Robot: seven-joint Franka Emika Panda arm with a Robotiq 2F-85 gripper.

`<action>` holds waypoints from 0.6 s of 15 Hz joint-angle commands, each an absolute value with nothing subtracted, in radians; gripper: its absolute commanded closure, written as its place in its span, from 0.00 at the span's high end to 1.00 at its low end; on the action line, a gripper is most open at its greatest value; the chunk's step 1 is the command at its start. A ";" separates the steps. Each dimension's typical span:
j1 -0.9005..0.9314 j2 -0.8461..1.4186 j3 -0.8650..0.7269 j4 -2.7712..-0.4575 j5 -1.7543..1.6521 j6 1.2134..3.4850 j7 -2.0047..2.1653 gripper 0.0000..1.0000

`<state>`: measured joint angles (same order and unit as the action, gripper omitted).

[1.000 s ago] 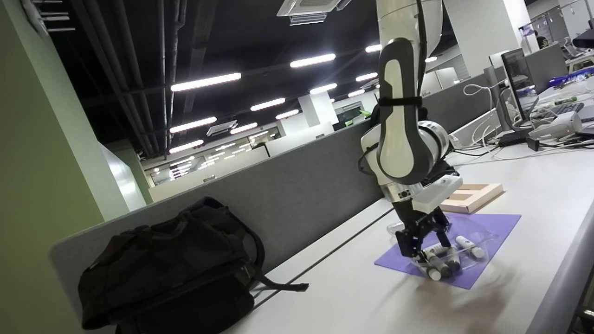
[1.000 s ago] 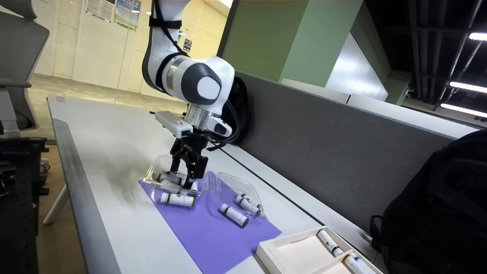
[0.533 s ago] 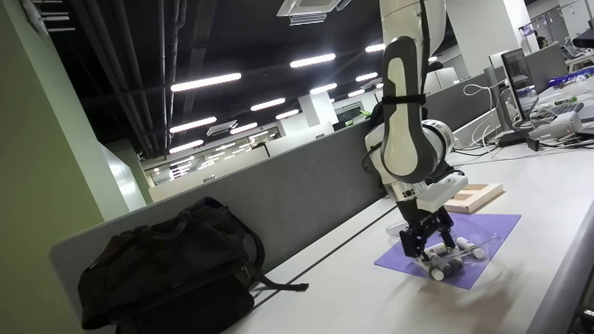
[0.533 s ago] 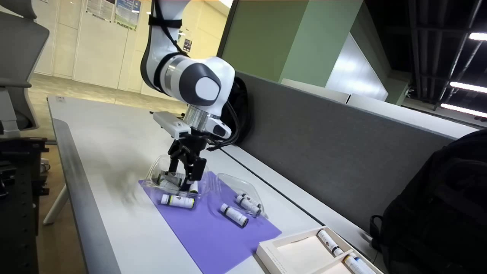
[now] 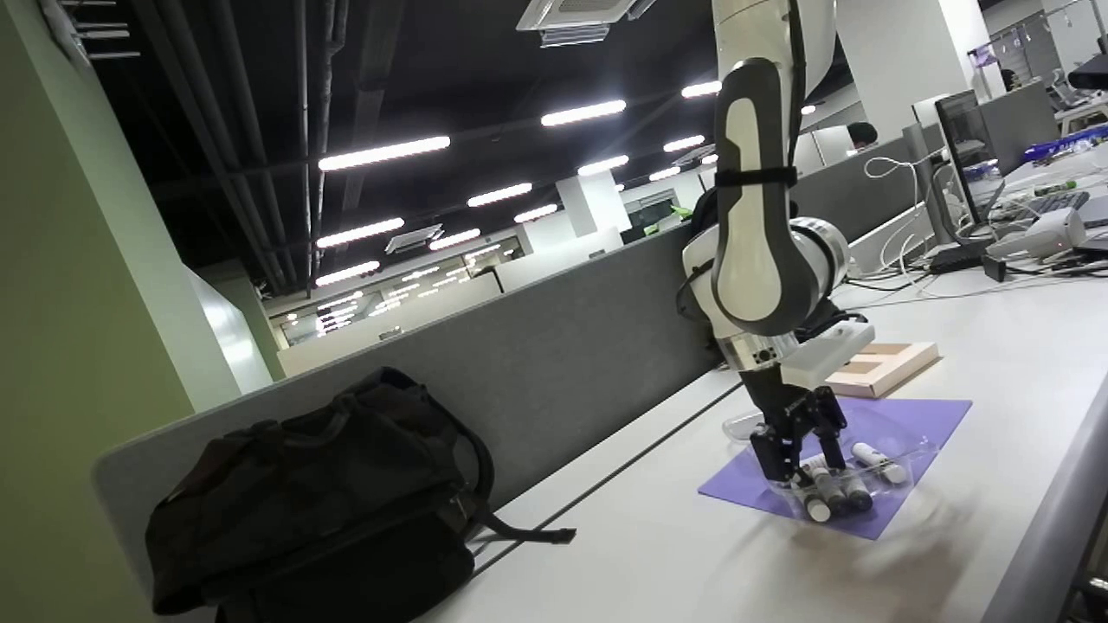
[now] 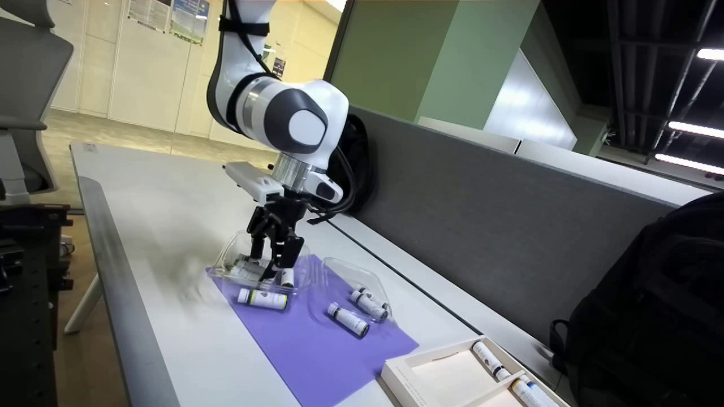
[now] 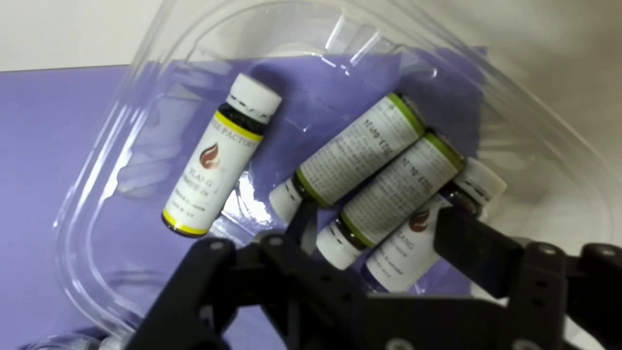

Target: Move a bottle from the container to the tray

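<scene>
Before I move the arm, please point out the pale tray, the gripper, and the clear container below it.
Pale tray (image 6: 454, 376): in an exterior view, on bare compartment floor.
Gripper (image 7: 381, 239): in the wrist view, midway between its fingertips.
Clear container (image 7: 73, 238): in the wrist view, on its rim.

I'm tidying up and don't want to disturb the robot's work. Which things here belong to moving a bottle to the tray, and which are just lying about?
For the job:
gripper
clear plastic container
white-capped bottles in it
pale divided tray

Just lying about:
purple sheet beneath the container
black backpack
computer monitor
keyboard
</scene>
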<state>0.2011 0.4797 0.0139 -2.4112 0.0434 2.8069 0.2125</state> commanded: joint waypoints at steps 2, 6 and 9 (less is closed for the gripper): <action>0.180 0.466 0.035 -2.441 0.055 2.798 0.206 0.99; 0.189 0.469 0.026 -2.448 0.049 2.801 0.222 1.00; 0.186 0.475 0.034 -2.446 0.111 2.822 0.275 1.00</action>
<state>0.1929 0.4808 0.0238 -2.4272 0.0695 2.8089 0.2194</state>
